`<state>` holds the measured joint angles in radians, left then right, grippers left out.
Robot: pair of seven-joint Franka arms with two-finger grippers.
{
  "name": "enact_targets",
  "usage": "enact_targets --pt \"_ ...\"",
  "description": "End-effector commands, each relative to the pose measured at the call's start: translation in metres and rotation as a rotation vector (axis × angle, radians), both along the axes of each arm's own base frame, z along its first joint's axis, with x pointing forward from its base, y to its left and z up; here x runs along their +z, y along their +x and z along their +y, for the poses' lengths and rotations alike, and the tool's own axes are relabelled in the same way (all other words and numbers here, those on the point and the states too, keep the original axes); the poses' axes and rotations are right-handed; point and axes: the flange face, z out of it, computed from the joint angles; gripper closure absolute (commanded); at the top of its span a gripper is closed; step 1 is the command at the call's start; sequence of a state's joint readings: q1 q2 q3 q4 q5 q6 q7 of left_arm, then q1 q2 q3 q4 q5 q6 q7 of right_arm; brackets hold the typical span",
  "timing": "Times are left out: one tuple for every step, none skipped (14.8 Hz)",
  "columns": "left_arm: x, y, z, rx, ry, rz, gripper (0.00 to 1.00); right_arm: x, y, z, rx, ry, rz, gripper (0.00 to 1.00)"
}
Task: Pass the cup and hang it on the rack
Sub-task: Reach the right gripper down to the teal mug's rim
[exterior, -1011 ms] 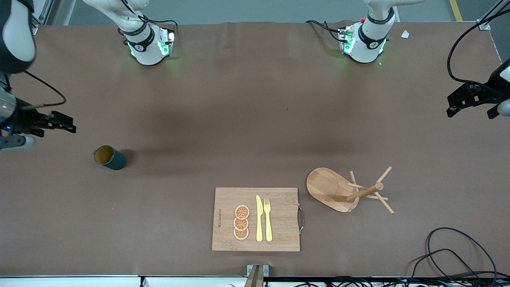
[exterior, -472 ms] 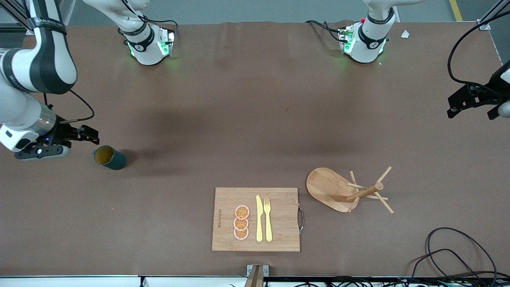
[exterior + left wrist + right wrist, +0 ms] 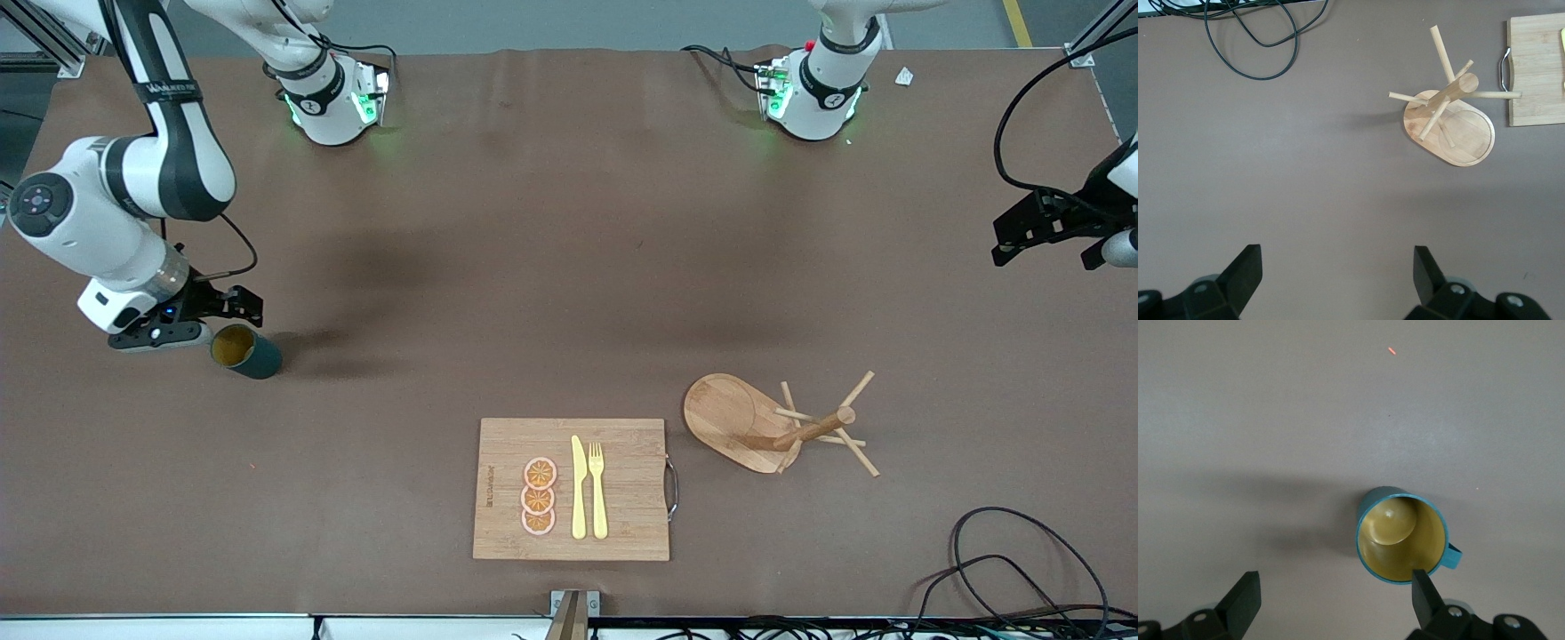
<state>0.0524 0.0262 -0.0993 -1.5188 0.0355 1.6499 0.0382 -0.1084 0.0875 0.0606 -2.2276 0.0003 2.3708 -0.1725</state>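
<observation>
- The left arm was cut off at the edge of the front view; only its left hand (image 3: 1049,236) showed, waiting over the worktop (image 3: 569,267) at the left arm's end.
- In both wrist views only the tips of the fingers showed; the rest of each hand was out of frame.
- The cup (image 3: 244,352) stood upright on the worktop at the right arm's end, mouth up, yellow inside. Its handle was not to be made out in the front view; the right wrist view showed the cup (image 3: 1402,535) with its handle.
- The right hand (image 3: 218,307) hung just above and beside the cup, fingers (image 3: 1245,597) wide apart, holding nothing. One finger overlapped the cup's rim in the right wrist view; contact could not be told.
- The left hand's fingers (image 3: 1248,267) stood wide apart, empty, touching nothing.
- The rack (image 3: 738,427) stood on the worktop toward the left arm's end, just beside the cutting board (image 3: 622,489), no cup on its pegs.
- The board carried three orange slices (image 3: 539,496), a knife (image 3: 578,487) and a fork (image 3: 597,487).
</observation>
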Motion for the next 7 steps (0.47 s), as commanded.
enact_targets --pt "0.005 0.0 0.0 0.012 0.007 -0.011 0.0 0.002 -0.005 0.002 -0.023 0.002 -0.038 0.0" --pt "0.004 0.0 -0.001 0.012 0.008 -0.01 0.0 -0.002 -0.004 0.001 -0.026 0.003 -0.041 0.0" --pt "0.005 0.0 -0.002 0.01 0.008 -0.011 0.0 -0.009 -0.004 0.0 -0.028 0.004 -0.033 0.0" --pt "0.004 0.0 -0.002 0.01 0.008 -0.01 0.0 -0.013 -0.002 -0.001 -0.033 0.007 -0.038 0.0" --pt "0.004 0.0 -0.001 0.012 0.007 -0.01 0.0 -0.022 -0.001 -0.004 -0.04 0.01 -0.038 0.0" --pt "0.004 0.0 0.0 0.012 0.007 -0.009 0.0 -0.029 0.0 -0.005 -0.042 0.011 -0.038 0.0" --pt "0.003 0.0 0.0 0.012 0.007 -0.008 0.0 -0.034 -0.001 -0.005 -0.042 0.011 -0.029 0.0"
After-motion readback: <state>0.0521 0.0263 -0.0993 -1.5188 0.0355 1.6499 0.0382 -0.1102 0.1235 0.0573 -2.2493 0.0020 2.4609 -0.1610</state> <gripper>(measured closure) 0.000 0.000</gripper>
